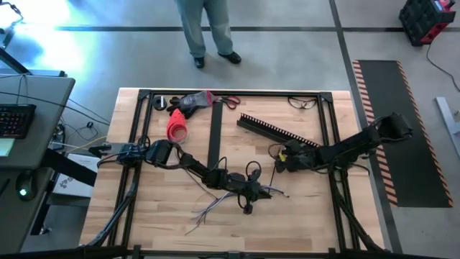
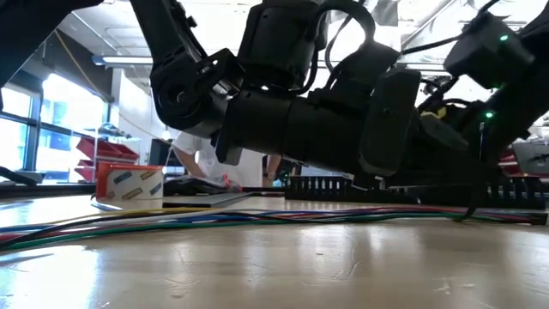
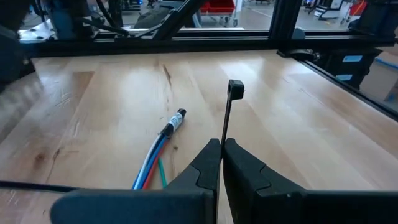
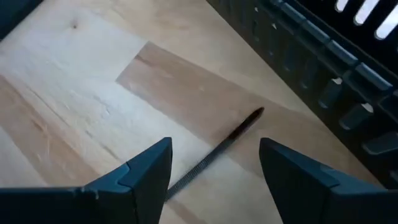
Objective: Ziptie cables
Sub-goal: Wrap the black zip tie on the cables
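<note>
Pale butcher-block wood (image 1: 302,201) fills the table top, framed by black rails, with grey floor around it and a person's legs (image 1: 205,32) standing at the far edge.

At the table's middle the left gripper (image 3: 222,152) has its fingers pressed together on a thin black ziptie (image 3: 229,112), whose square head sticks up and away from the tips. Just beyond, the cables (image 3: 163,146) lie on the wood, their blue, white, red and green strands banded together near one end; in the high view the bunch (image 1: 215,208) fans out in loose ends toward the near edge, and in the low view it runs as a flat coloured streak (image 2: 257,216) across the table under the arm.

To the right, the right gripper (image 4: 214,165) hovers low with its fingers spread wide and nothing between them; below the gap the same ziptie's tail (image 4: 217,152) lies flat on the wood. Close behind stands the black slotted cable channel (image 1: 277,129), lying diagonally.

Farther off, near the back rail, are a red cone-shaped object (image 1: 177,128), a red-and-grey work glove (image 1: 194,101) and scissors with red handles (image 1: 230,101).
</note>
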